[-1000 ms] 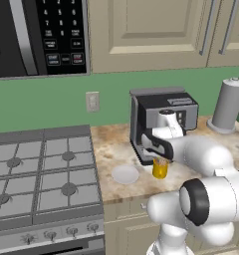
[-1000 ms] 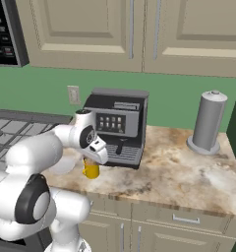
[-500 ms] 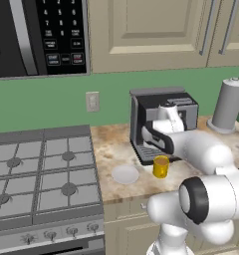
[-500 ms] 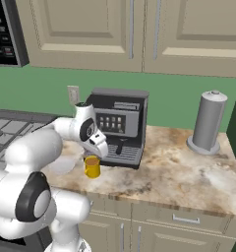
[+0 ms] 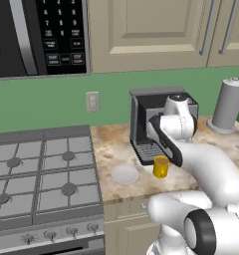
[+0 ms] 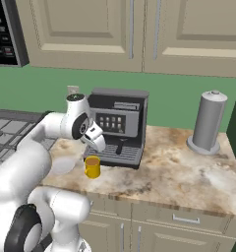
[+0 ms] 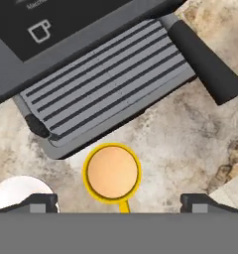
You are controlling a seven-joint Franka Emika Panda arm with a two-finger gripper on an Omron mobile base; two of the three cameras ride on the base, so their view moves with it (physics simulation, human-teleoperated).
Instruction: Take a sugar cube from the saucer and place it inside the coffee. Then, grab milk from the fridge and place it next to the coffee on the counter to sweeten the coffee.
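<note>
Since a second ago the gripper (image 7: 116, 202) has lifted from just over the coffee (image 5: 161, 166) to well above it, up against the front of the coffee machine (image 5: 150, 122). In the hand view its fingertips (image 7: 39, 202) stand wide apart with nothing between them, so the hand is released and empty. The yellow mug sits on the counter (image 6: 179, 170) just in front of the machine's drip tray, with the saucer (image 5: 125, 174) just to its left looking bare; no sugar cube can be made out on it or on the brown liquid, so the cube has probably gone in. The step now looks like pulling clear and turning toward the fridge for the milk. To do it well, raise and retract the arm away from the machine front before swinging, so the mug stays undisturbed.
</note>
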